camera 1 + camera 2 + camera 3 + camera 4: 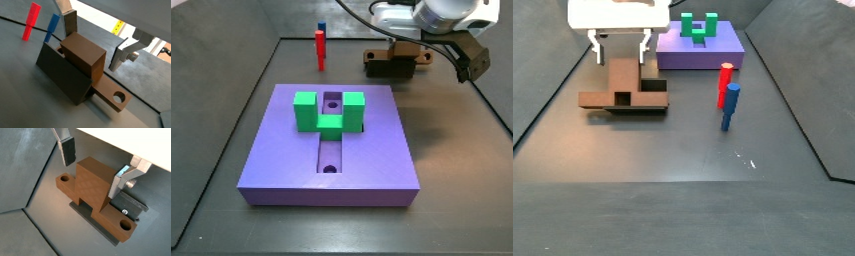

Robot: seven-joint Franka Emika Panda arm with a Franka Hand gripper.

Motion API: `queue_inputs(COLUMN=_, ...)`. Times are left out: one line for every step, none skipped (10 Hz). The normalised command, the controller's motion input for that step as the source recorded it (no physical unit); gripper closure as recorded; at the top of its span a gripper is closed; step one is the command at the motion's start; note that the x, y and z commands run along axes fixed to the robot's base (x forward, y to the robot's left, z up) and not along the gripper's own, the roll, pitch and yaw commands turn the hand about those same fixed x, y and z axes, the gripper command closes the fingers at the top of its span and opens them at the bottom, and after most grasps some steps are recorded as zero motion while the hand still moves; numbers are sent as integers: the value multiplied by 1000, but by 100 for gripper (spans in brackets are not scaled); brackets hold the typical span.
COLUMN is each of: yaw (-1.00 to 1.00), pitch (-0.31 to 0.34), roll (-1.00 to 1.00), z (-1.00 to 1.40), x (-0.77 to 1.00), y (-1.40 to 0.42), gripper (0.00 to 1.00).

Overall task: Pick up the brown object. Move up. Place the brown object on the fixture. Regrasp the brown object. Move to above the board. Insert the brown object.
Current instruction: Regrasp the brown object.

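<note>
Over the fixture: the end effector (pixel 97 164) hung with fingers spread, one silver plate either side of the brown object (pixel 93 193), touching neither.
Brown object: rested across the dark fixture (pixel 61 72), holed ends overhanging; released there, apparently so a fresh grip could be taken.
Board (pixel 331 150): purple, green block (pixel 329 110) astride its slot, well apart.
Pegs: red peg (pixel 724 84) and blue peg (pixel 731 108) upright on the floor, uninvolved.

brown object (pixel 93 190) on fixture (pixel 131 204) | end effector (pixel 93 163) astride it, seemingly apart | board (pixel 278 150) beside
</note>
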Motion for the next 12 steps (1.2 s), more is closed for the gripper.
queue_inputs(yaw=-46, pitch=140, roll=0, z=60, x=-100, y=0, gripper=0)
queue_inputs(yaw=-37, pitch=86, roll=0, z=0, x=-109, y=0, gripper=0)
queue_inputs(yaw=-34, pitch=63, roll=0, z=-123, x=-71, y=0, gripper=0)
queue_inputs(yaw=-11, pitch=31, roll=0, z=-189, x=-51, y=0, gripper=0)
queue_inputs(yaw=-3, pitch=23, roll=0, z=-180, x=-40, y=0, gripper=0)
queue_inputs(yaw=0, pitch=14, roll=34, z=-51, x=0, y=0, gripper=0)
queue_inputs(yaw=0, pitch=34, roll=111, z=0, x=0, y=0, gripper=0)
queue_inputs(yaw=0, pitch=26, roll=123, z=0, x=0, y=0, gripper=0)
queue_inputs(yaw=0, pitch=0, roll=-54, z=0, x=0, y=0, gripper=0)
queue_inputs(yaw=0, pitch=0, roll=0, z=0, x=0, y=0, gripper=0)
queue_inputs(yaw=0, pitch=0, roll=0, z=0, x=0, y=0, gripper=100)
queue_inputs(yaw=0, pitch=0, roll=0, z=0, x=0, y=0, gripper=100)
